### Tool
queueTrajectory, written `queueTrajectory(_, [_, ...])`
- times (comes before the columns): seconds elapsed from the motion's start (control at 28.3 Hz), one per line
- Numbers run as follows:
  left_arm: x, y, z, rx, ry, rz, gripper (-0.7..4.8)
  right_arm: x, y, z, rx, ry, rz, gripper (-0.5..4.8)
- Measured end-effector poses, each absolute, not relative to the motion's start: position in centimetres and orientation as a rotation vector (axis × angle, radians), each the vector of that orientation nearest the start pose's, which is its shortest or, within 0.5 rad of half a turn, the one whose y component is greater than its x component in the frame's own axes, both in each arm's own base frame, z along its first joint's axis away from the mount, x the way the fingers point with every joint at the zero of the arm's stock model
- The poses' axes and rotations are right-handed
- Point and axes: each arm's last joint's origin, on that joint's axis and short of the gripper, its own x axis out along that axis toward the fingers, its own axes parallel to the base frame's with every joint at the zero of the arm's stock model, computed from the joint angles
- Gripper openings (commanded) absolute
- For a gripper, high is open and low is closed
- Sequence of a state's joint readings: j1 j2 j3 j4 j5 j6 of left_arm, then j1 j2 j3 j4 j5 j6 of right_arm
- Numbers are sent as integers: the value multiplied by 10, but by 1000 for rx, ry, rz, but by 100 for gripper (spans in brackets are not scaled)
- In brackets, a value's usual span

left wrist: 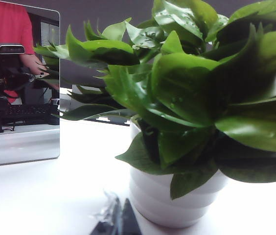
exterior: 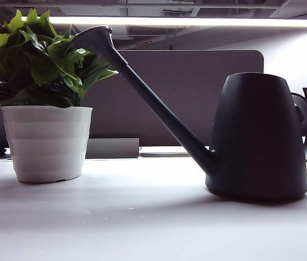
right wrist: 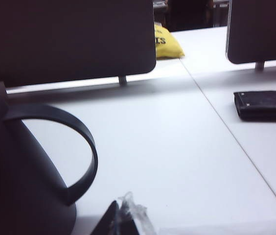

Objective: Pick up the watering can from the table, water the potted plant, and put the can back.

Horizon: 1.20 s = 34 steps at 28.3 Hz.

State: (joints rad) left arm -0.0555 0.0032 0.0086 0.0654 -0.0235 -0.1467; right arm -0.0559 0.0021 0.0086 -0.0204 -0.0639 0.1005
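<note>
**Inspector:** Where is the watering can [exterior: 259, 136]?

**Assistant:** It stands upright on the white table [exterior: 142, 217], on the right of the exterior view. Its long spout rises leftward, the flared tip over the leaves of the potted plant [exterior: 44, 98]. Can and white ribbed pot are apart.

**Inspector:** And the grippers?

**Assistant:** The right gripper [right wrist: 121, 220] is held well above the table, just beside the can's loop handle [right wrist: 77, 147], not touching it; its jaws are pressed together on nothing. The left gripper [left wrist: 116, 220] is well above the table near the pot [left wrist: 172, 200]. Only dark fingertips show, but it is shut.

**Inspector:** Surroundings?

**Assistant:** A grey partition panel [exterior: 186, 92] stands behind the can. In the right wrist view, a flat black object [right wrist: 265, 105] lies on the neighbouring tabletop and a yellow bag [right wrist: 166, 43] sits beyond the panel.
</note>
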Motion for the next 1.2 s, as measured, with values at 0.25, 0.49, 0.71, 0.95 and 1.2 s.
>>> queueTrajectory(0.25, [97, -5, 172, -115, -68, -36, -6, 97, -4, 162, 102, 33, -9, 8])
queueTrajectory(0.49, [97, -5, 170, -110, -44, -38, -6, 97, -4, 163, 102, 31, -9, 146])
queueTrajectory(0.71, [92, -7, 191, -150, -80, -137, -6, 89, -3, 197, 96, -62, 13, 419])
queueTrajectory(0.95, [73, -9, 239, -152, -158, -226, -6, 73, 0, 271, -56, -115, 85, 479])
queueTrajectory(1.2, [58, -11, 274, -147, -216, -335, -6, 96, 1, 316, -279, -26, 100, 479])
